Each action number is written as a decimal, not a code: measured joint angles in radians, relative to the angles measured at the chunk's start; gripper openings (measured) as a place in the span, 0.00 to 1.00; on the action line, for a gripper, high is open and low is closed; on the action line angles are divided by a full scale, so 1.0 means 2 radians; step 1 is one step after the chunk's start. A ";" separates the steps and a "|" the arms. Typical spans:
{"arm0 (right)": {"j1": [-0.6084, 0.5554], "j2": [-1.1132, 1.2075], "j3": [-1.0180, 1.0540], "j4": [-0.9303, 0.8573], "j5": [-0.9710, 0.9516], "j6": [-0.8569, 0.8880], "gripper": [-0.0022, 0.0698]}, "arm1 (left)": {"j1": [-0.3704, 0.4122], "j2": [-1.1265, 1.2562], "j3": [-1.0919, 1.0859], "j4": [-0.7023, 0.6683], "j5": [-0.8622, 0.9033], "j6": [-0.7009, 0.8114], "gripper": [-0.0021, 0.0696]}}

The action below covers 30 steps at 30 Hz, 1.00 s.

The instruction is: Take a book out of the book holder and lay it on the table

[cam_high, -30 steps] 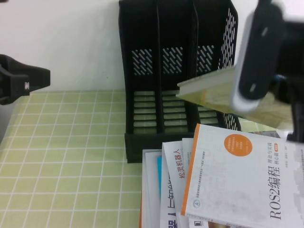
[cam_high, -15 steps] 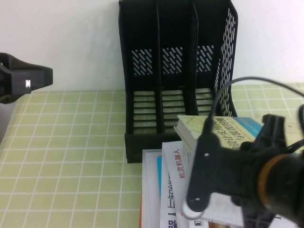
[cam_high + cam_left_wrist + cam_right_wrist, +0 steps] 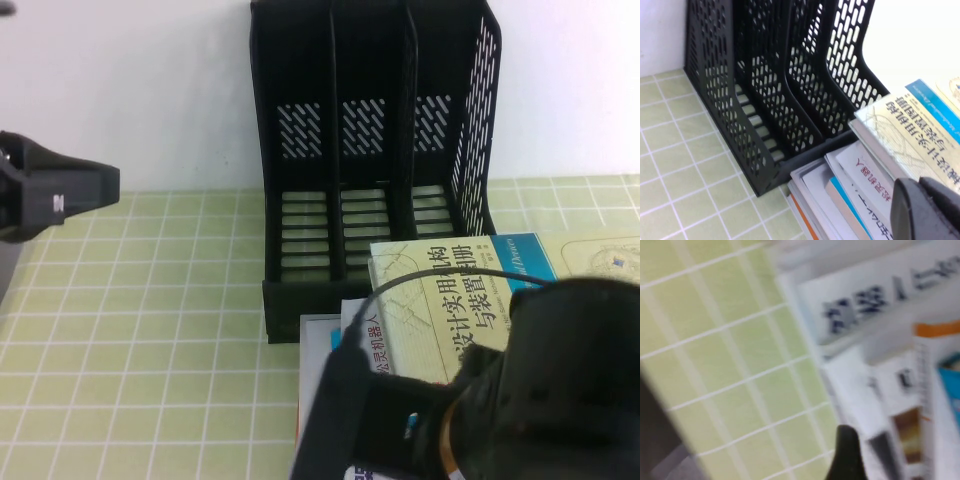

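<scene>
The book [image 3: 450,285], pale yellow with a blue band and black Chinese title, lies flat on a stack of other books just in front of the book holder's right slot; it also shows in the left wrist view [image 3: 912,125]. The black three-slot book holder [image 3: 300,100] stands with nothing in its slots. My right arm [image 3: 540,400] fills the near right and covers the book's near part. My right gripper [image 3: 855,450] is open over the stack's edge, holding nothing. My left gripper [image 3: 95,187] is shut and empty at the far left.
The stack of white books [image 3: 352,335] lies on the green gridded table [image 3: 150,330] in front of the holder, its edges showing in the left wrist view [image 3: 840,200]. A white wall stands behind the holder.
The right arm brought the yellow book down from in front of the holder onto the stack, let go of it and drew back toward the near edge. The left gripper edged slightly right.
</scene>
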 joint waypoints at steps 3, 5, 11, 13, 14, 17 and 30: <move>0.000 -0.005 -0.044 0.079 0.019 -0.088 0.73 | 0.000 -0.021 0.017 0.000 -0.002 0.006 0.03; 0.000 -0.014 -0.072 0.113 0.024 -0.136 0.71 | 0.000 -0.043 0.035 -0.003 -0.008 0.007 0.03; -0.003 -0.075 -0.140 0.090 -0.004 -0.181 0.25 | 0.000 -0.158 0.137 -0.006 -0.042 0.017 0.03; -0.016 -0.102 -0.146 0.069 -0.022 -0.181 0.13 | 0.000 -0.205 0.177 -0.007 -0.053 0.018 0.03; -0.026 -0.116 -0.147 0.061 -0.029 -0.179 0.10 | 0.000 -0.231 0.200 -0.008 -0.059 0.018 0.03; -0.069 -0.155 -0.145 0.056 -0.033 -0.179 0.05 | 0.000 -0.304 0.266 -0.015 -0.082 0.018 0.03; -0.263 -0.287 0.156 0.326 -0.197 -0.362 0.03 | -0.001 -0.487 0.403 -0.037 -0.158 0.018 0.03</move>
